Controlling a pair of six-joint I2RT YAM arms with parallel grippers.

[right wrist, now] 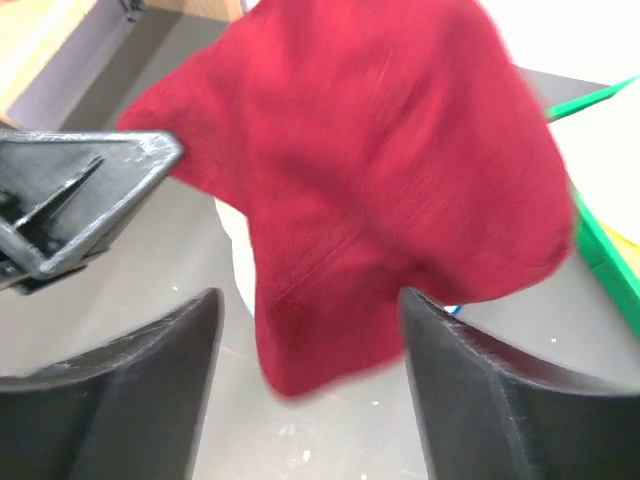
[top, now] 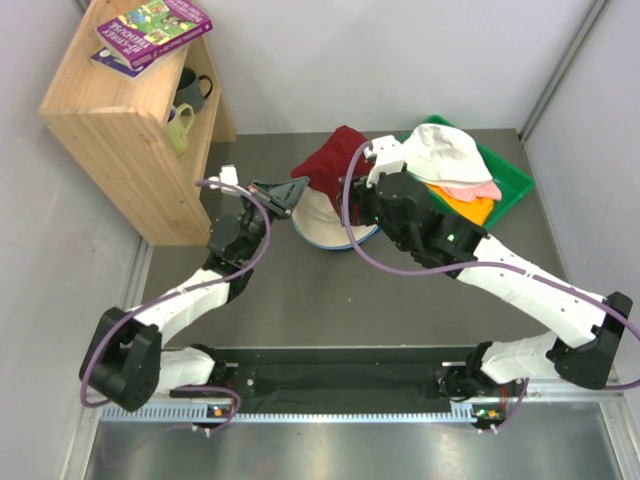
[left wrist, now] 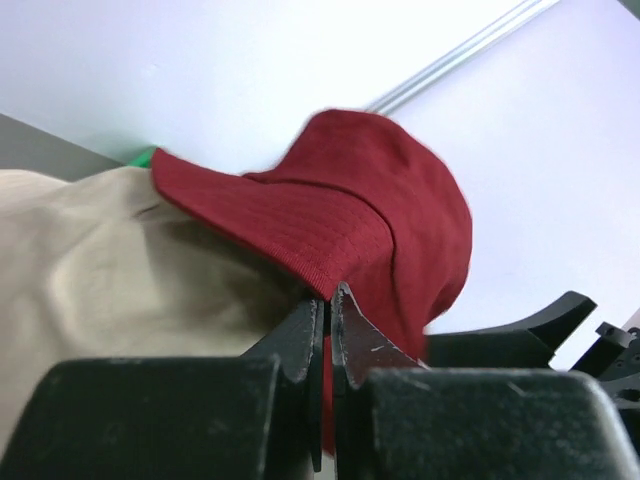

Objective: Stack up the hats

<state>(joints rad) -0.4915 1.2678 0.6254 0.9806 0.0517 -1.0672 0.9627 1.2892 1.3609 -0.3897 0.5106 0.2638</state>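
A dark red hat [top: 335,158] hangs over a beige hat [top: 318,213] that lies on a blue hat's brim [top: 362,238] at the table's middle. My left gripper [left wrist: 330,296] is shut on the red hat's brim [left wrist: 300,225] at its left edge, with the beige hat [left wrist: 110,265] below it. My right gripper [right wrist: 312,325] stands open, and the red hat's loose lower edge [right wrist: 330,330] droops between its fingers without touching them. A white hat [top: 445,150] lies on top of pink [top: 482,190] and orange-yellow [top: 472,208] hats.
The green tray [top: 512,178] at the back right holds the white, pink and orange-yellow hats. A wooden shelf [top: 120,130] with books [top: 150,30] and two mugs [top: 190,92] stands at the back left. The two grippers are close together at the hat pile.
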